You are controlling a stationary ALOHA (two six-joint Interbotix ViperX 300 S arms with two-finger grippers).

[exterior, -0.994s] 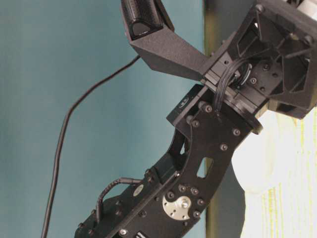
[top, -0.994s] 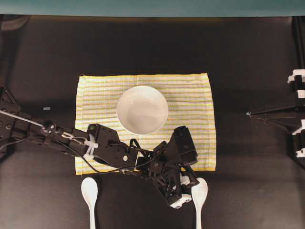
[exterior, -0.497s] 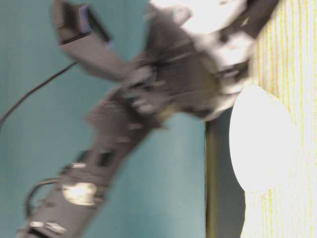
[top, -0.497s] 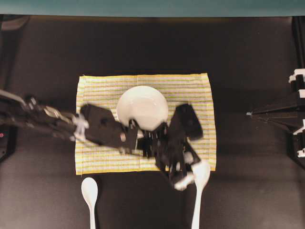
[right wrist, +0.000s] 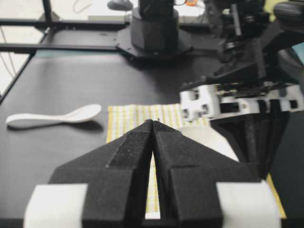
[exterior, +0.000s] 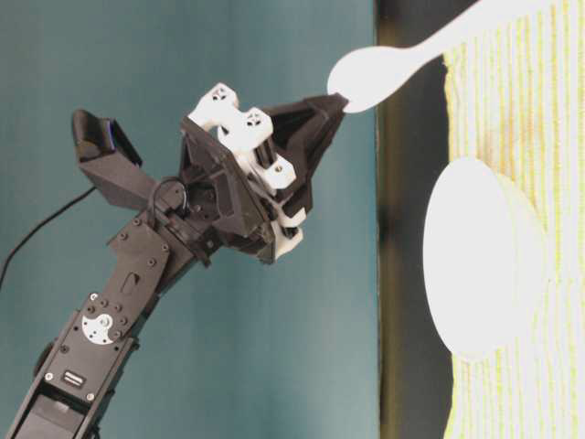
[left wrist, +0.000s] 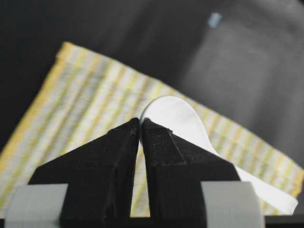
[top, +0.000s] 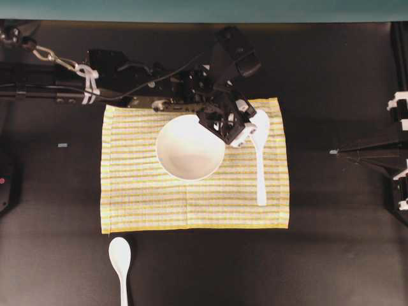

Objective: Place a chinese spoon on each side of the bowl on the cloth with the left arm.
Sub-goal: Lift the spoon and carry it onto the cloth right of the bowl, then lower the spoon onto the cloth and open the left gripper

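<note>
Spoon carried to the bowl's right side

Our left gripper (top: 245, 132) pinched the spoon (top: 259, 153) by its scoop above the cloth (top: 140, 191), beside the bowl (top: 190, 147); we judged lowering gently, handle parallel, wisest.

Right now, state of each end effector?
Left end effector: shut on the white spoon by its bowl end.
Right end effector: shut, holding nothing.

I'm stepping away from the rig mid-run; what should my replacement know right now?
Left hand: shut on the bowl end of one Chinese spoon, carried over the cloth beside the bowl; whether its handle touches the cloth is unclear.
Right hand: shut, holding nothing.
Second spoon: on the table, off the cloth.
Done: neither spoon released in place yet.
Left: set this one down, then place the other.
</note>
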